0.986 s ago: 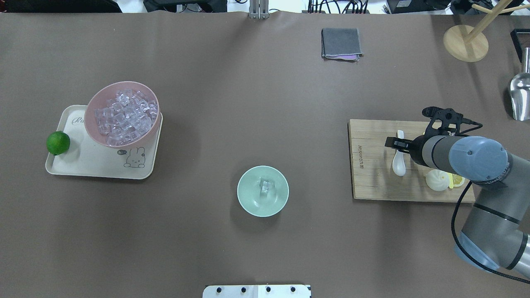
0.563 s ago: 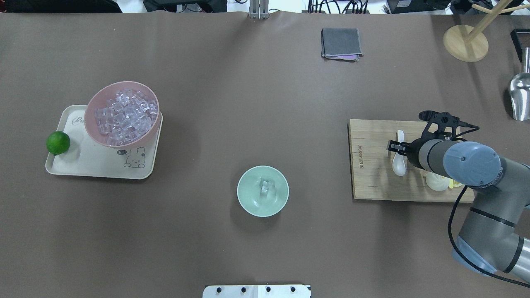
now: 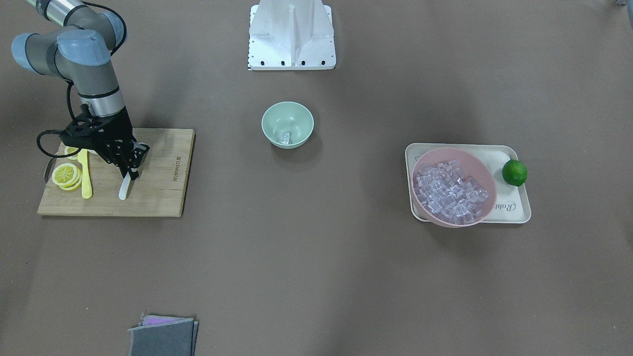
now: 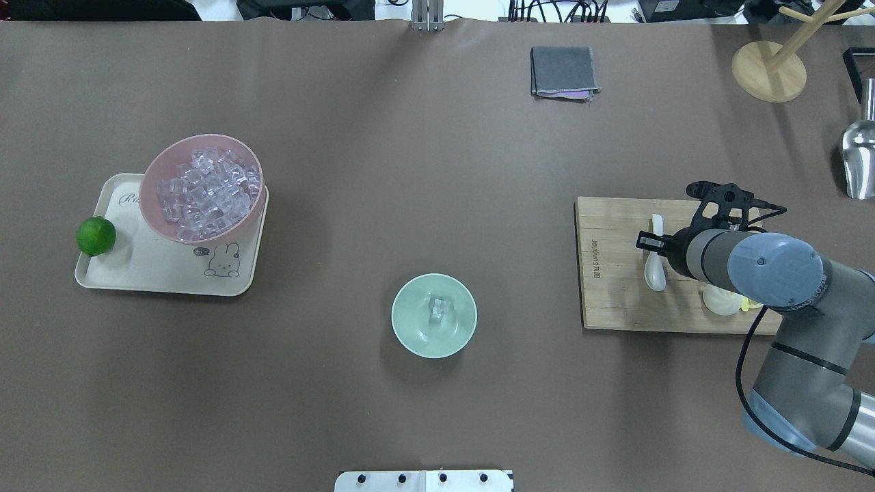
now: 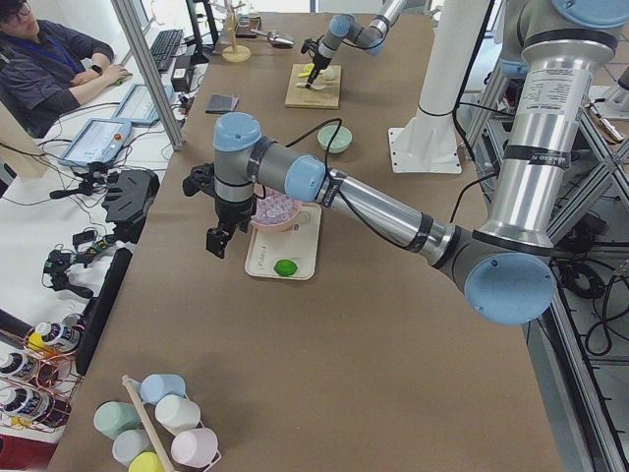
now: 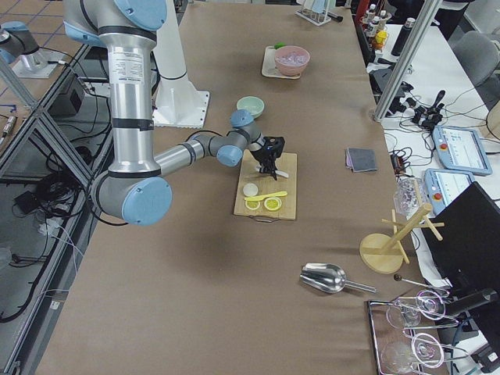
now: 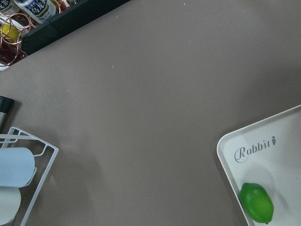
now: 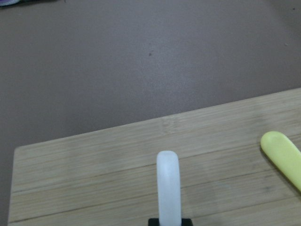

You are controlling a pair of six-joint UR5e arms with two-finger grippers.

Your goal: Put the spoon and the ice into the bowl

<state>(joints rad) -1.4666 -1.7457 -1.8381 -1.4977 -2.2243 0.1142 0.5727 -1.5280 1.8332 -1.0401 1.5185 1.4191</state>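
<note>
The white spoon (image 4: 655, 270) lies on the wooden cutting board (image 4: 615, 287) at the right. My right gripper (image 4: 650, 241) is down over the spoon's neck, jaws close against both sides of it. The right wrist view shows the spoon's handle (image 8: 168, 188) running out from between the fingers. The handle also shows in the front view (image 3: 123, 189). The mint-green bowl (image 4: 410, 338) stands mid-table with one ice cube (image 4: 437, 309) in it. My left gripper (image 5: 214, 241) shows only in the exterior left view, above the table beside the tray; it is open.
A pink bowl (image 4: 154, 171) full of ice sits on a cream tray (image 4: 137, 273) with a lime (image 4: 96, 236). A yellow knife (image 3: 85, 175), lemon slices (image 3: 66, 175) and a white bun (image 4: 721, 299) share the board. A grey cloth (image 4: 562, 70) and a metal scoop (image 4: 858, 160) lie at the far side.
My right gripper has closed on the spoon. The spoon's scoop has shifted a little to the left on the board.
</note>
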